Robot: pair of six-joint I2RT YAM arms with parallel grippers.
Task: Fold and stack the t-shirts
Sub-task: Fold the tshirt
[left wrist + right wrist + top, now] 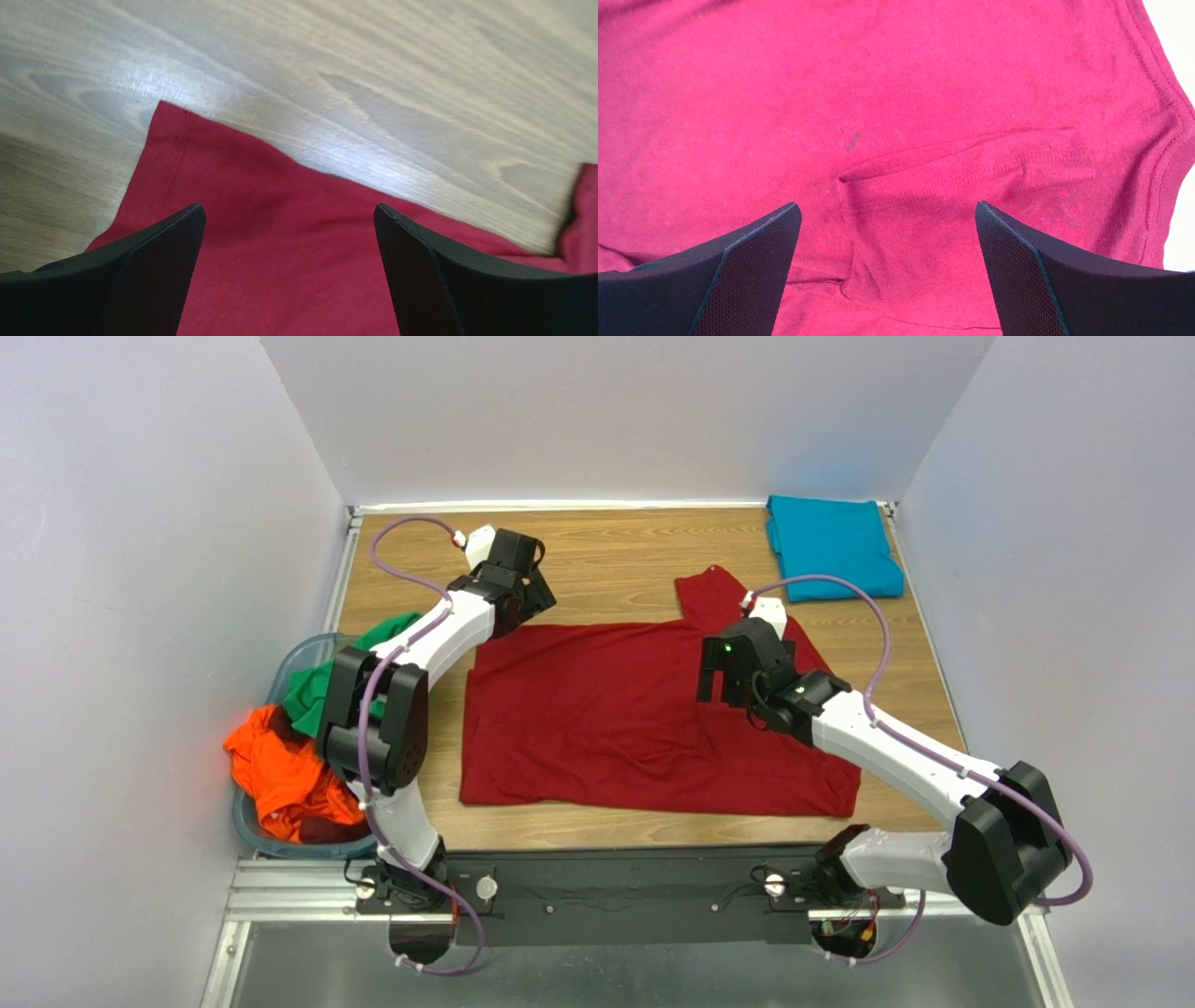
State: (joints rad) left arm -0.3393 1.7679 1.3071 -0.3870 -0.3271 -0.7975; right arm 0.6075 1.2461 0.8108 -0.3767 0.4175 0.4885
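We see the dark red t-shirt (pixel 631 714) spread mostly flat in the middle of the counter (pixel 617 560), with one sleeve poking out past its far right corner. Our left claw (pixel 288 208) hangs over the shirt's far left corner, jaws spread wide and holding nothing. Between them we see the hemmed edge of the red cloth, with bare wood beyond it. Our right claw (pixel 887 208) hangs over the shirt's far right part, near that sleeve. It is likewise spread wide and empty, above a small fold and a stitched seam in the cloth. Whether either claw touches the cloth we cannot tell. Beyond the red shirt's far right corner, apart from it, the teal-blue t-shirt (pixel 831 543) lies folded. Left of the red shirt a tub (pixel 298 655) holds the green t-shirt (pixel 330 683) and the bright orange t-shirt (pixel 281 777), which spills over its rim.
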